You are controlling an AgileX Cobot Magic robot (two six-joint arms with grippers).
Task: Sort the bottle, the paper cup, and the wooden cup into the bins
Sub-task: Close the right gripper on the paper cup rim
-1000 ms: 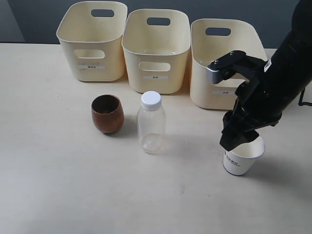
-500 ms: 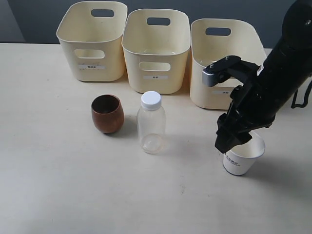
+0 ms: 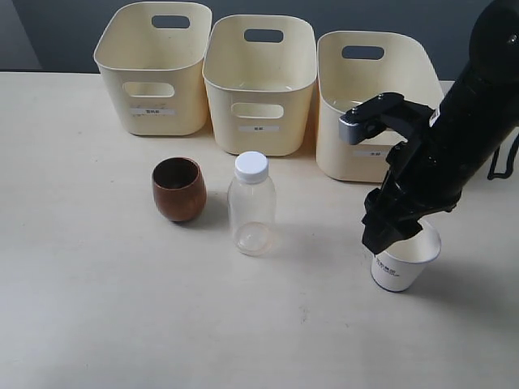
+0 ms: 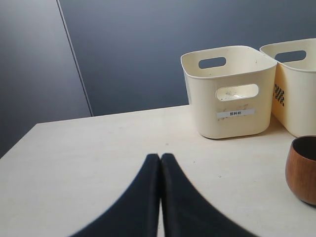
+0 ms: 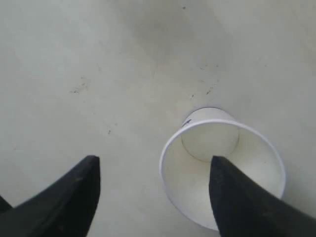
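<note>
The white paper cup (image 3: 399, 266) stands upright at the front right of the table. My right gripper (image 3: 388, 237) hangs open right over its left rim. In the right wrist view one finger (image 5: 232, 192) is above the paper cup's (image 5: 210, 140) inside and the other finger (image 5: 79, 185) is above bare table, so the rim lies between them. The clear bottle (image 3: 251, 204) with a white cap stands mid-table, with the brown wooden cup (image 3: 178, 189) to its left. Three cream bins (image 3: 152, 69) (image 3: 259, 81) (image 3: 375, 113) line the back. My left gripper (image 4: 160, 157) is shut and holds nothing; the wooden cup (image 4: 302, 169) is off to its side.
The right arm's dark body (image 3: 462, 138) stands in front of the right bin. In the left wrist view a dark wall (image 4: 123, 49) rises behind the table's far edge and two bins (image 4: 229, 91) (image 4: 296, 84) show.
The right gripper shifted a little to the left over the paper cup, then slightly back. The cup, bottle and wooden cup have not moved.
</note>
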